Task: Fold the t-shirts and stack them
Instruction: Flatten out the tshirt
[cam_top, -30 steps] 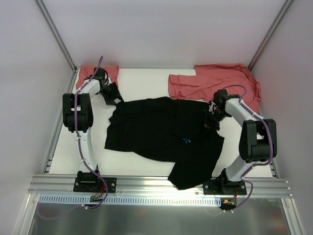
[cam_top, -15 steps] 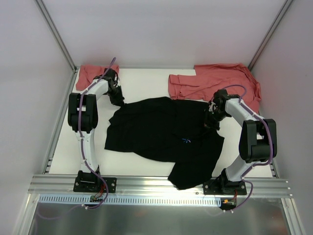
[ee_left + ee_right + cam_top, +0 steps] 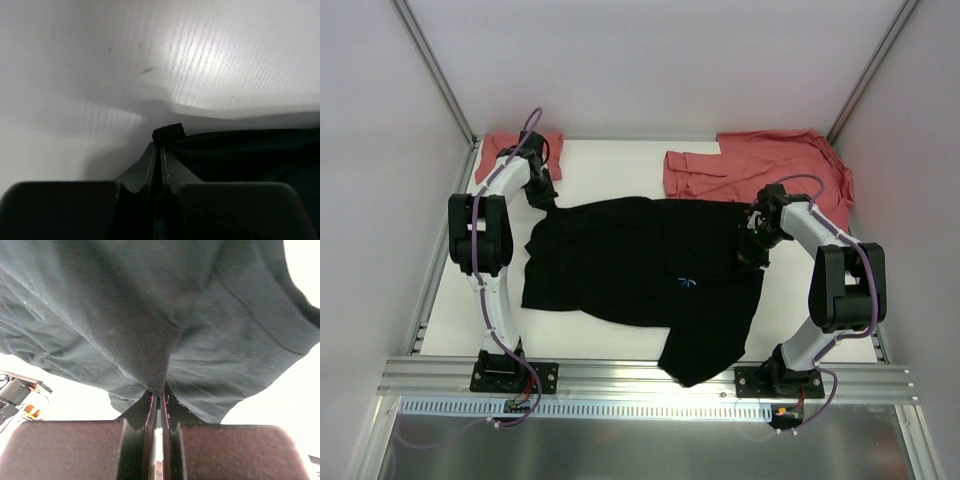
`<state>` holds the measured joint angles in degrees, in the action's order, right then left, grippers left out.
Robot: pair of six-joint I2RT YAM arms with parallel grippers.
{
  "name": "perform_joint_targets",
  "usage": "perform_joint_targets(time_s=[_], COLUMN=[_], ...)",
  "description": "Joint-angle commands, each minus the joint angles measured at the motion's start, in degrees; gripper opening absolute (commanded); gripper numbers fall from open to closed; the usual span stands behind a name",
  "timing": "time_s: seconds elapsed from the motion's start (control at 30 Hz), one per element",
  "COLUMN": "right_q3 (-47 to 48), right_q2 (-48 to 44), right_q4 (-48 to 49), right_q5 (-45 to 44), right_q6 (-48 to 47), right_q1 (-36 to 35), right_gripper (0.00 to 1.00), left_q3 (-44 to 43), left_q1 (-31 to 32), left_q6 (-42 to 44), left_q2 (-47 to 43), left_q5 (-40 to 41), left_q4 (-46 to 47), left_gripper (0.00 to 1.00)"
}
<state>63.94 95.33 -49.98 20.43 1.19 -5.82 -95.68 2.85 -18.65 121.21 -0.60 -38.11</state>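
The black shirt (image 3: pixel 640 270) is soft, matte knit cloth. It lies spread and wrinkled across the middle of the white counter (image 3: pixel 610 165), with one lobe trailing toward the near edge. A small light-blue starburst mark (image 3: pixel 686 283) sits near its centre. Beyond its far right corner lies the right red shirt (image 3: pixel 760 165), salmon and rumpled, with its seams showing. Beyond its far left corner the left red shirt (image 3: pixel 505 150) is bunched in the counter's corner.

The left gripper (image 3: pixel 544 198) is at the black shirt's far left corner. Its jaws are clenched on a small tuft of the black cloth. The right gripper (image 3: pixel 752 248) is at the shirt's right edge, also clamped on the fabric.

Only the left wrist view shows that pinch: the left gripper (image 3: pixel 161 145) has a dark nub of cloth poking out past its closed tips. The black shirt (image 3: pixel 250 150) runs off to the right over the faintly ribbed, glossy counter (image 3: pixel 150 50). In the right wrist view the right gripper (image 3: pixel 159 395) pulls the black shirt (image 3: pixel 150 315) into a tent of fine knit folds that gather at the tips. The overhead view alone shows the shirt's full outline and both red shirts.
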Motion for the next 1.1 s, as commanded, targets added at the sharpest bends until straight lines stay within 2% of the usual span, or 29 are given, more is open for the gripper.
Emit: perform_joint_targets(time_s=[0.0, 0.07, 0.17, 0.2, 0.27, 0.43, 0.5, 0.6, 0.67, 0.73, 0.9, 1.07], right_q3=[0.48, 0.92, 1.18, 1.45, 1.54, 1.27, 1.19, 1.1, 1.1, 1.36, 3.73, 6.28], right_q2=[-0.76, -0.41, -0.15, -0.14, -0.05, 0.03, 0.03, 0.3, 0.3, 0.38, 1.09, 1.53], right_q4=[-0.82, -1.0, -1.17, -1.09, -1.18, -1.0, -0.91, -0.56, -0.56, -0.82, -3.45, -5.39], right_q5=[0.76, 0.84, 0.93, 1.02, 1.02, 1.11, 1.11, 1.28, 1.46, 1.46, 1.72, 1.81], right_q6=[-0.75, -0.75, -2.16, -2.25, -2.33, -2.33, -2.42, -2.33, -2.33, -2.42, -3.12, -2.95], right_q1=[0.38, 0.46, 0.38, 0.46, 0.46, 0.55, 0.46, 0.55, 0.46, 0.46, 1.34, 2.05], right_gripper=[0.0, 0.0, 0.0, 0.0, 0.0, 0.01, 0.0, 0.0, 0.0, 0.0, 0.01, 0.0], left_q3=[-4.68, -7.67, -10.05, -10.23, -9.71, -2.26, -0.92, 3.55, 5.84, 9.61, 21.2, 23.61], left_q1=[-1.79, -2.41, -2.41, -2.41, -3.63, -3.73, -4.26, -5.05, -5.14, -5.14, -5.22, -5.31], left_q6=[-0.68, -1.29, -1.3, -1.3, -1.56, -1.21, 0.01, 5.71, 12.65, 20.19, 35.06, 40.18], left_q2=[-5.02, -5.02, -4.84, -4.67, -4.93, -11.06, -12.31, -14.06, -15.47, -18.01, -24.78, -24.62], left_q5=[2.29, 0.7, -1.86, -1.95, -2.12, -2.3, -1.94, 0.06, 2.78, 3.15, 1.04, -4.13], left_q4=[-0.12, -0.3, -0.3, -0.82, -1.35, 1.1, -0.55, -3.63, -4.34, -3.64, 0.3, 1.1], left_gripper=[0.0, 0.02, 0.28, 0.56, 0.98, 0.99, 0.99, 0.97, 0.88, 0.87, 0.88, 0.91])
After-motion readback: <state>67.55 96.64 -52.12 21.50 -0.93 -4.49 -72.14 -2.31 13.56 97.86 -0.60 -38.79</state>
